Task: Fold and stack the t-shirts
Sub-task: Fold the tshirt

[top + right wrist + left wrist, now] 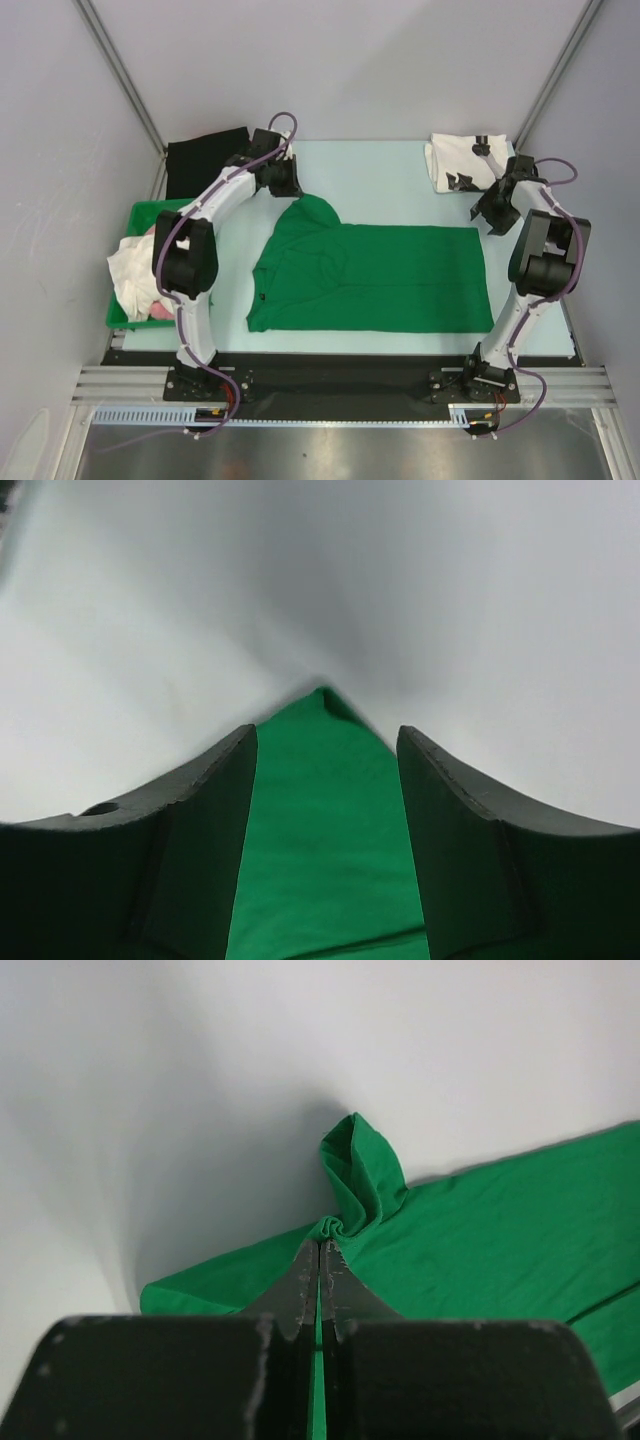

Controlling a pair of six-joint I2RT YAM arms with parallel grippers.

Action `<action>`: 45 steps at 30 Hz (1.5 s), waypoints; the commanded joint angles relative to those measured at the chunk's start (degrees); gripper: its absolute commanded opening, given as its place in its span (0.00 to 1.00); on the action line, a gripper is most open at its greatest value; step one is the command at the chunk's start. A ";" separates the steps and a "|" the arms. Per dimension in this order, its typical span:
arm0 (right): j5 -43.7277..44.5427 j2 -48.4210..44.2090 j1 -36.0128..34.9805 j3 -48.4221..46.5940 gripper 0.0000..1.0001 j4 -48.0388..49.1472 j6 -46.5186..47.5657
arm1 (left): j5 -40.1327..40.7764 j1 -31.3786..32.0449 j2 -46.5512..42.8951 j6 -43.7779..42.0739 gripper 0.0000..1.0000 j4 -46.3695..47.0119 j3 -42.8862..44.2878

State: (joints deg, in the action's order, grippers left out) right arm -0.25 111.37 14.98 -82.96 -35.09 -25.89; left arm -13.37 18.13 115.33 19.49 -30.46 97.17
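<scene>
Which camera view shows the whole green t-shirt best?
Top external: the whole green t-shirt lies spread on the table, one fold pinched by the left jaws. The left wrist view shows only that fold and nearby cloth; the right wrist view, one corner between the open right jaws.

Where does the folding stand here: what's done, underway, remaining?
Done: the white printed shirt looks folded at the far right. In hand: the left gripper pinches bunched cloth of the green shirt; the right gripper is open over its corner. Left: finish folding, stack.
</scene>
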 commanded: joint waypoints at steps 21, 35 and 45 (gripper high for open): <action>7.10 8.25 -4.61 -4.58 0.42 1.78 3.48 | -2.28 -1.78 -2.12 0.82 0.00 1.01 -0.40; 7.19 6.67 -4.70 -1.25 0.00 3.18 4.09 | -3.16 -2.22 -1.77 0.99 0.00 1.19 -0.40; 3.59 -4.66 -4.70 1.48 0.00 2.66 4.62 | -1.75 -1.87 -3.97 2.21 0.00 1.37 -2.50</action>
State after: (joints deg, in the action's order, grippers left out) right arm 4.62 114.26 10.55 -81.80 -32.16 -22.15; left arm -15.00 16.27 115.28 19.68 -30.00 95.26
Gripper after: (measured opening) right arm 0.011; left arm 0.006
